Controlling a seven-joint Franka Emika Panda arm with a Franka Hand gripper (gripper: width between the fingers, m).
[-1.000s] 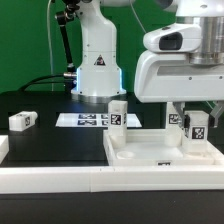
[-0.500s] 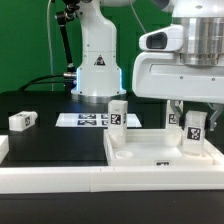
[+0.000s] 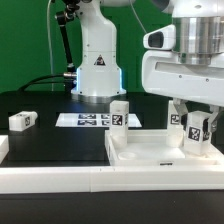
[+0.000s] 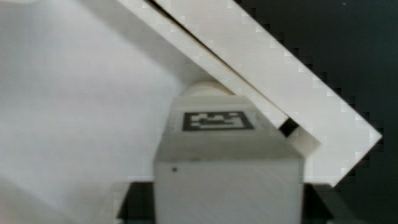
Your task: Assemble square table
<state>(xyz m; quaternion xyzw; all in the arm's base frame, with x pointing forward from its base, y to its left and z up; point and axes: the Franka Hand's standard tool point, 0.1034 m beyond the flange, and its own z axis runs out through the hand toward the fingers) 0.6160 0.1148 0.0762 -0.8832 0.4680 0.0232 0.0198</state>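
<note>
The white square table top [image 3: 160,152] lies flat with its raised rim up. One white tagged leg [image 3: 119,113] stands upright at its far corner on the exterior view's left. My gripper [image 3: 196,128] is shut on a second leg [image 3: 198,132], held upright on the top's near corner on the exterior view's right. In the wrist view this leg [image 4: 222,150] shows its tag between my dark fingers [image 4: 143,204], over the top's white surface [image 4: 71,100] and next to its rim [image 4: 249,60]. A third leg [image 3: 22,120] lies loose on the black table at the exterior view's left.
The marker board [image 3: 85,121] lies flat behind the table top, before the robot base [image 3: 97,60]. A long white rail [image 3: 60,181] runs along the front edge. A white block [image 3: 3,147] sits at the exterior view's far left.
My wrist has turned. The held leg stays at the same corner of the top. The top and its standing leg have shifted slightly toward the exterior view's right.
</note>
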